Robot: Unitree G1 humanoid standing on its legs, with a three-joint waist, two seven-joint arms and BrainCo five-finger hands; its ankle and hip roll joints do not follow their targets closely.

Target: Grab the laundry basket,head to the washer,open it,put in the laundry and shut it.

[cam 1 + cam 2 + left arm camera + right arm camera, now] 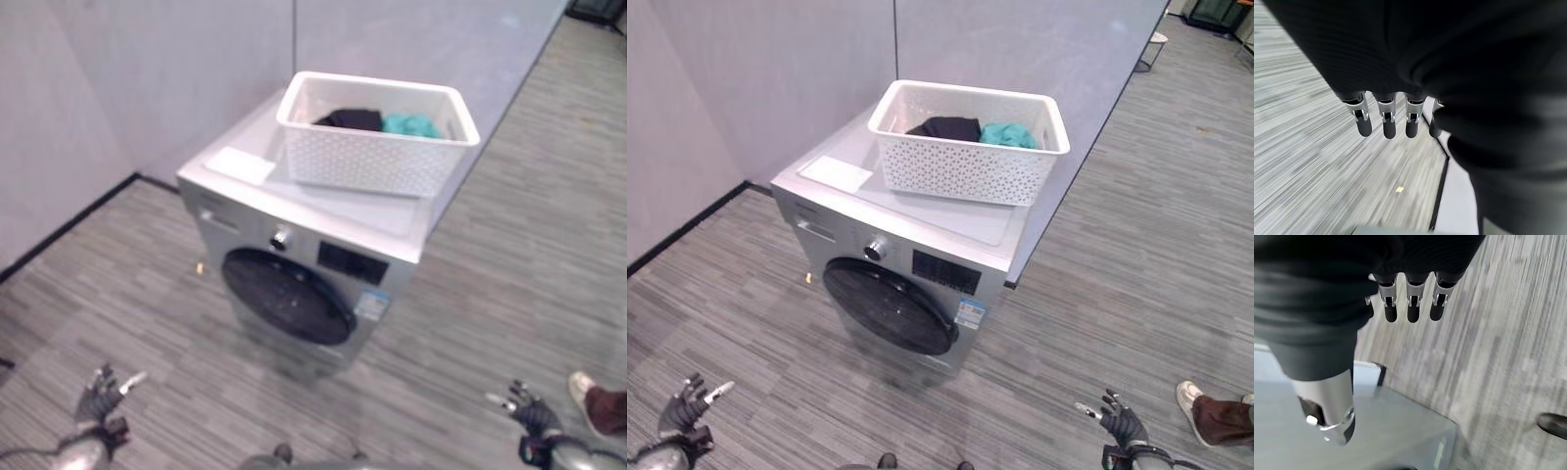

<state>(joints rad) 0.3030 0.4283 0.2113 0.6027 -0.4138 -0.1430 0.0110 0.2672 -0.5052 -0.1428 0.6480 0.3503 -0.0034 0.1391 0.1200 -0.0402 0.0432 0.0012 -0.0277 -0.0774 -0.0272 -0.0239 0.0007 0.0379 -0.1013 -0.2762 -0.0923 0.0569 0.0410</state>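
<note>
Basket [965, 147] w/ laundry atop washer [911, 255], near its right edge; both hands [686, 403] [1122, 423] open, empty

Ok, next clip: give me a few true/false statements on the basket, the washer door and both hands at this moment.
1. The white laundry basket sits on top of the washer. True.
2. The round washer door is open. False: it is closed.
3. The basket holds a dark garment and a teal garment. True.
4. The left hand grips the basket. False: it hangs low over the floor, open and holding nothing.
5. The right hand is pressed against the door. False: it hangs low, well clear of the washer.
</note>
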